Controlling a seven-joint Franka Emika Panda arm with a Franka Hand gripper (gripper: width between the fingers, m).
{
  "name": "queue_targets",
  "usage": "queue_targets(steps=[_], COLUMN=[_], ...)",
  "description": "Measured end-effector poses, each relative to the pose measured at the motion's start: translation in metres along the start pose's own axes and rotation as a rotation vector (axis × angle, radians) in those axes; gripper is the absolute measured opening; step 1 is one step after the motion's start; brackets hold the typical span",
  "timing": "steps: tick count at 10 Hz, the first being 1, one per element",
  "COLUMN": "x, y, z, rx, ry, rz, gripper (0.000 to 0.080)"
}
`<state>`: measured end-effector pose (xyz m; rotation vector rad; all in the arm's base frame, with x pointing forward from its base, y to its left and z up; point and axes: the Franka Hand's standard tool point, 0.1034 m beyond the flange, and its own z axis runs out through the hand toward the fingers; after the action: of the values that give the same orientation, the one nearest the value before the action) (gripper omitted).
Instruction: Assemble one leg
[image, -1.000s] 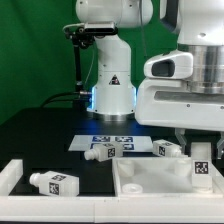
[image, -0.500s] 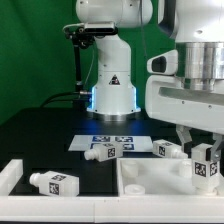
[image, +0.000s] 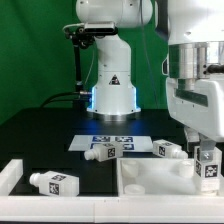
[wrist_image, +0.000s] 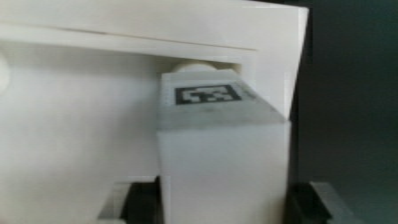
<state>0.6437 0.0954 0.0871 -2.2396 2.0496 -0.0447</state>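
My gripper (image: 206, 158) is shut on a leg (image: 207, 166), a stubby white block with a tag marker, and holds it upright over the right end of the flat white tabletop (image: 150, 180). In the wrist view the held leg (wrist_image: 217, 130) fills the space between the dark fingers (wrist_image: 139, 202), its tag and short peg pointing away toward the tabletop (wrist_image: 89, 110). Three more legs lie loose: one (image: 105, 151) and another (image: 168, 149) behind the tabletop, and one (image: 52, 182) at the front on the exterior view's left.
The marker board (image: 118, 141) lies behind the loose legs. The robot base (image: 112, 90) stands behind it. A white raised wall (image: 12, 172) runs along the front on the exterior view's left. The table surface is black.
My gripper has turned in place, turning the leg with it. The loose legs and the tabletop have not moved.
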Motion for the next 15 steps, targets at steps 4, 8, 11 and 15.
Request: queue_targets(steps=[4, 8, 11, 15], x=[-0.017, -0.026, -0.024, -0.014], y=[0.003, 0.004, 0.004, -0.002], z=[0.004, 0.007, 0.012, 0.011], rx=[-0.018, -0.003, -0.046, -0.056], ry=[0.031, 0.046, 0.076, 0.071], rz=[-0.359, -0.678, -1.151, -1.291], gripper=[0.0585, 0.0648, 0.0648, 0.0516])
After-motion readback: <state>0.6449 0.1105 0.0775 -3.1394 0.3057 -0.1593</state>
